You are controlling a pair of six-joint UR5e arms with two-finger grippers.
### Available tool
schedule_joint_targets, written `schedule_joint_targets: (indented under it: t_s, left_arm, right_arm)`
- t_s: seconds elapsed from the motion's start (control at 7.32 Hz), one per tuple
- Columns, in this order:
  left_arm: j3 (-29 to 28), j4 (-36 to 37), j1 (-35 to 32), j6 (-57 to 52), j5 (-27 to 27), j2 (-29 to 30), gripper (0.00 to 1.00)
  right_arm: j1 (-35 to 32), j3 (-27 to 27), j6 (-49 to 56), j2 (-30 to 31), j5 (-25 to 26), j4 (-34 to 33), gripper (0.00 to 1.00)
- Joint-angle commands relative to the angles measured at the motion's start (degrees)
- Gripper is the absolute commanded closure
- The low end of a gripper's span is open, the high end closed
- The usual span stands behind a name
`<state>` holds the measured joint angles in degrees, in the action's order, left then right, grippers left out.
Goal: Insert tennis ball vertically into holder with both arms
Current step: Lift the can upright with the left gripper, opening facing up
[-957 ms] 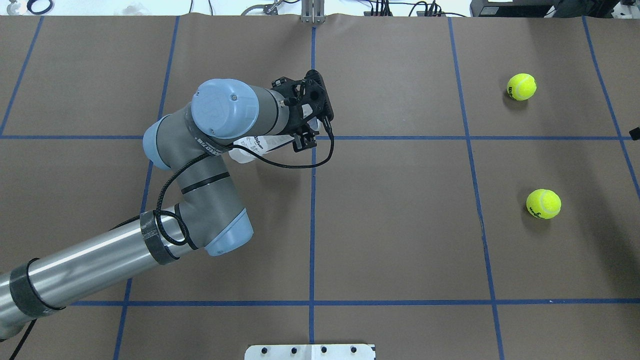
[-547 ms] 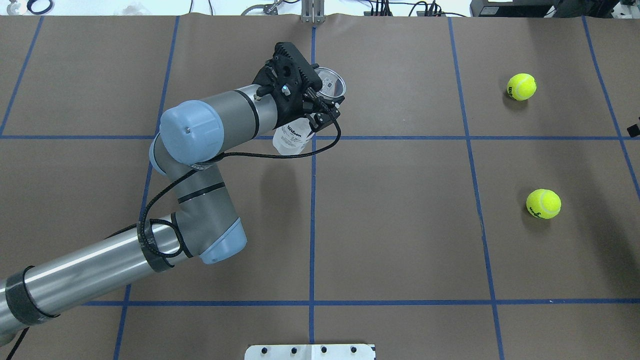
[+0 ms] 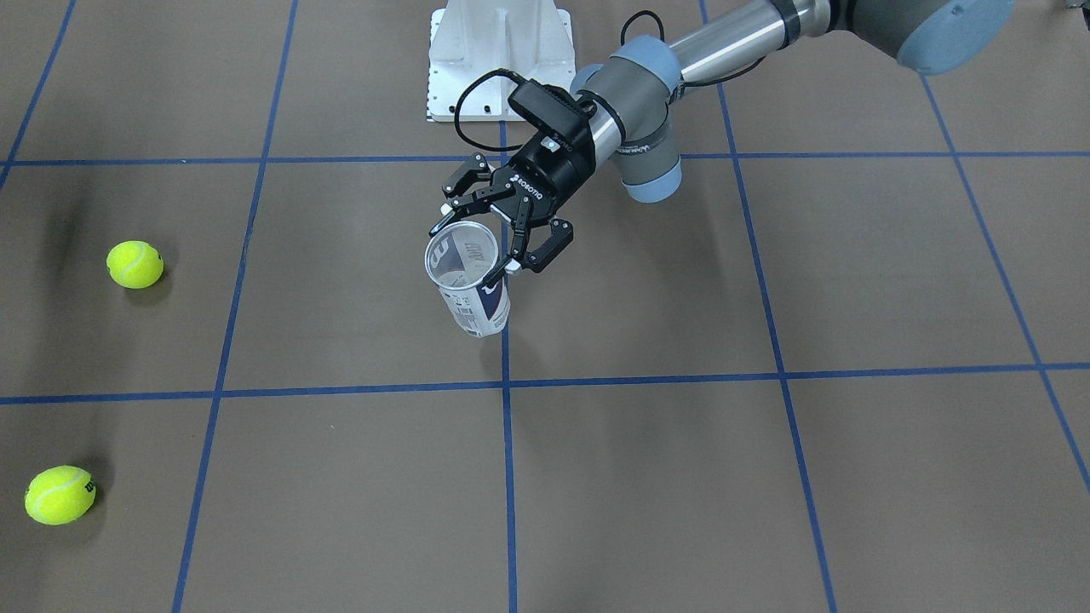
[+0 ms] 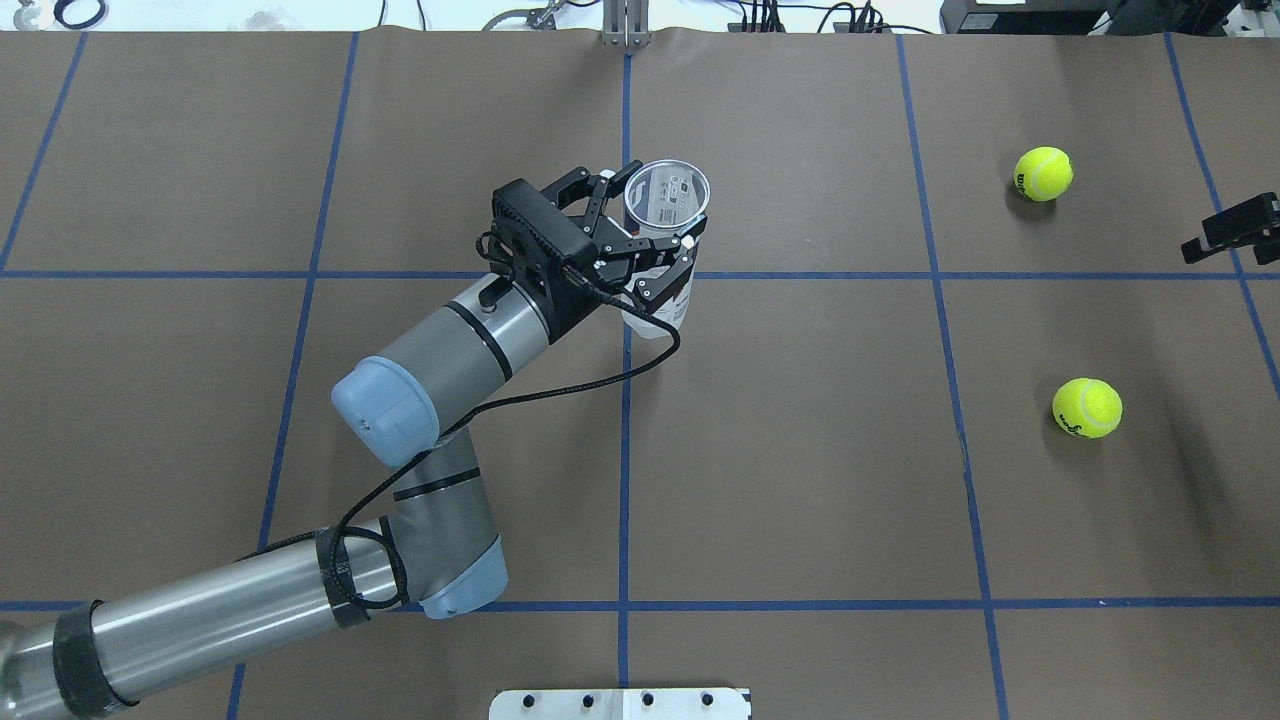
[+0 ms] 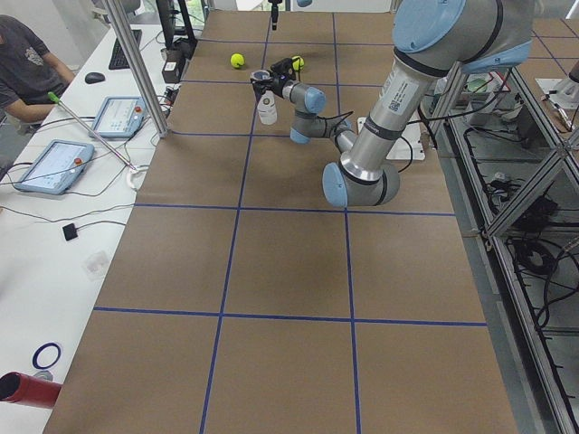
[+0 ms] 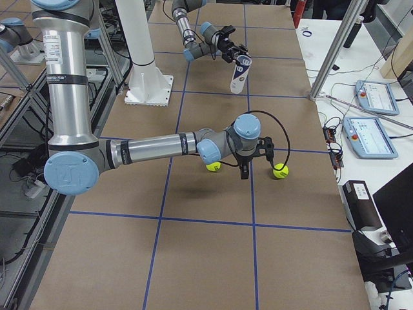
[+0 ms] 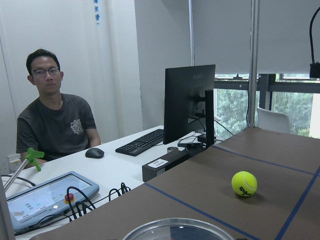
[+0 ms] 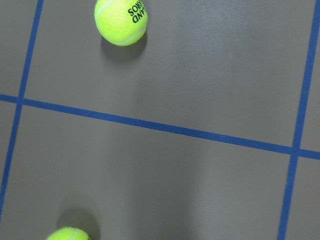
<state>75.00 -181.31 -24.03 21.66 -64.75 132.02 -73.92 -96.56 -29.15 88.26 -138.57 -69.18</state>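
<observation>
Overhead exterior view is showing the left gripper (image 4: 655,238) clasping the can (image 4: 668,192) from the side, just below its silver rim. Its black fingers are pressing on opposite sides of the clear wall. The can is standing mouth up, tilting slightly, with its labelled lower part hanging beneath the gripper. Its base is well clear of the brown desk (image 4: 800,450). Two yellow balls are lying on the desk well apart from the can, toward the robot's right: one ball (image 4: 1043,173) farther from the robot's base than the other. The right gripper (image 4: 1230,230) is hovering far from the can, beyond those two balls. Only part of it is showing, but it is released.
</observation>
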Motion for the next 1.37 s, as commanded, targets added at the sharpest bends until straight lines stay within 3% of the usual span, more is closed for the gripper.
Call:
schedule_joint_targets:
  t_s: [0.0, 1.23]
  left_arm:
    - [-4.06, -9.38, 1.44, -0.56, 2.08, -1.06, 0.35]
    - [-6.87, -13.98, 3.55, -12.77, 3.67, -2.3, 0.36]
  right_arm:
    - [2.11, -0.03, -4.43, 0.33, 0.49, 3.97, 0.01]
    - [5.01, -0.74, -8.12, 0.33, 0.14, 4.05, 0.01]
